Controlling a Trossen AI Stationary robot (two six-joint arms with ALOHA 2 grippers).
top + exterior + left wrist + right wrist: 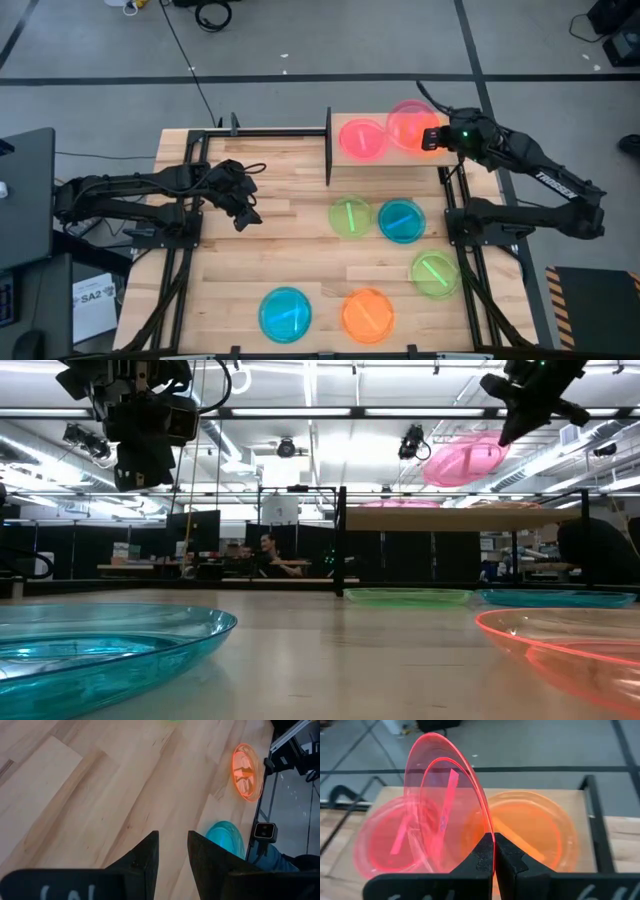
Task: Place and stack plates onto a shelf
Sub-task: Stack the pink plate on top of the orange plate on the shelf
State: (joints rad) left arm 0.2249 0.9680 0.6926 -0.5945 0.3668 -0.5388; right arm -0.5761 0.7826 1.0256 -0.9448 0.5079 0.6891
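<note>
Pink, and pinched by its rim, one plate (408, 124) hangs tilted in the right hand (437, 138) above the right half of the shelf (432, 155); the fingers are clenched tight on its edge, as the right wrist view shows. Under that plate, on the shelf's right half, lies an orange plate (532, 832). A second pink plate (362, 139) lies flat on the shelf's left half.

Five more plates rest on the bench (270, 230). Just in front of the shelf sit a green plate (350, 216) and, touching it on the right, a blue plate (401, 220). Nearer, toward the right edge, is another green plate (434, 273). Along the near edge lie a second blue plate (285, 312) and, to its right, another orange plate (367, 314).

The left hand (243, 205) hovers over bare wood on the left part of the bench, well apart from every plate, its fingers slightly parted and grasping nothing.
</note>
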